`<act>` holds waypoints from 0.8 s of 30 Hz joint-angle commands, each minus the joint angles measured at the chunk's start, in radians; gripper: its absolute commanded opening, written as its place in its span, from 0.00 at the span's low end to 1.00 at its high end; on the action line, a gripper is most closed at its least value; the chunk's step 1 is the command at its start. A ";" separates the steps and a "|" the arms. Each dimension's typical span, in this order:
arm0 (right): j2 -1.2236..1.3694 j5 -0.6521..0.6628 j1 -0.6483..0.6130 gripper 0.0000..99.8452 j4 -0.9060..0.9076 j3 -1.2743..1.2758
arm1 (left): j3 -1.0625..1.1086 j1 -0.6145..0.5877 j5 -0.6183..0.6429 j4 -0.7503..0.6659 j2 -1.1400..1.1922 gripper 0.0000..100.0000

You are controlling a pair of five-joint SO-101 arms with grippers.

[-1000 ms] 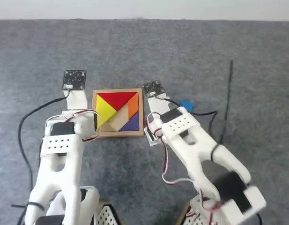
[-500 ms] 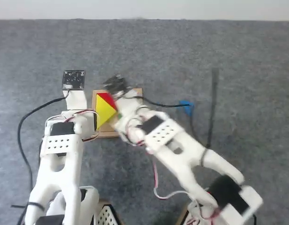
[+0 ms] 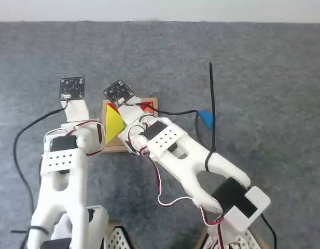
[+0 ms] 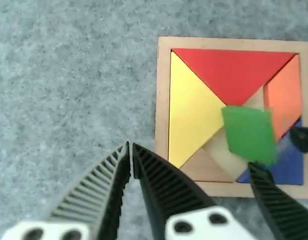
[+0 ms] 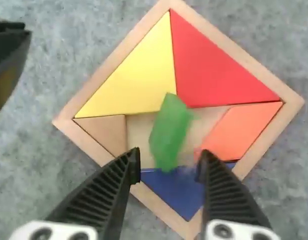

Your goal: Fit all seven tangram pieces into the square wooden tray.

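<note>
The square wooden tray (image 4: 163,90) holds a red triangle (image 4: 233,70), a yellow triangle (image 4: 191,112), an orange piece (image 4: 283,97), a blue piece (image 4: 288,167) and a tan triangle (image 4: 203,170). A green square (image 5: 168,130) hangs tilted over the bare middle slot. My right gripper (image 5: 168,162) is open above it, with a gap on each side of the green piece. In the high view the right gripper (image 3: 129,127) covers most of the tray (image 3: 112,148). My left gripper (image 4: 130,150) is shut on nothing, over the carpet beside the tray's yellow side.
Grey carpet surrounds the tray (image 5: 64,121). A small blue object (image 3: 205,118) and a black cable (image 3: 211,104) lie beyond the tray's orange side. The left gripper (image 3: 99,136) sits close against the tray's edge.
The right arm has swung from beside the tray to over its middle. The left arm has shifted slightly away from the tray.
</note>
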 commanded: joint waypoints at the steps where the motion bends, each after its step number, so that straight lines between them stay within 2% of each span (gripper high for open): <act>1: -0.019 0.002 0.007 0.23 0.004 -0.061 | -0.010 -0.003 0.006 -0.025 -0.035 0.01; 7: -0.159 0.032 0.116 0.14 0.019 -0.046 | -0.008 -0.002 0.006 -0.025 -0.035 0.01; 12: -0.364 0.124 0.278 0.01 0.199 -0.044 | -0.004 0.055 0.015 -0.025 -0.034 0.01; 16: -0.440 0.143 0.444 0.01 0.328 -0.012 | -0.016 0.175 0.095 -0.021 -0.032 0.02; 20: -0.390 0.152 0.464 0.01 0.325 0.089 | -0.116 0.364 0.152 0.017 0.046 0.05; 24: -0.335 0.152 0.467 0.01 0.277 0.158 | -0.291 0.453 0.206 0.037 0.305 0.05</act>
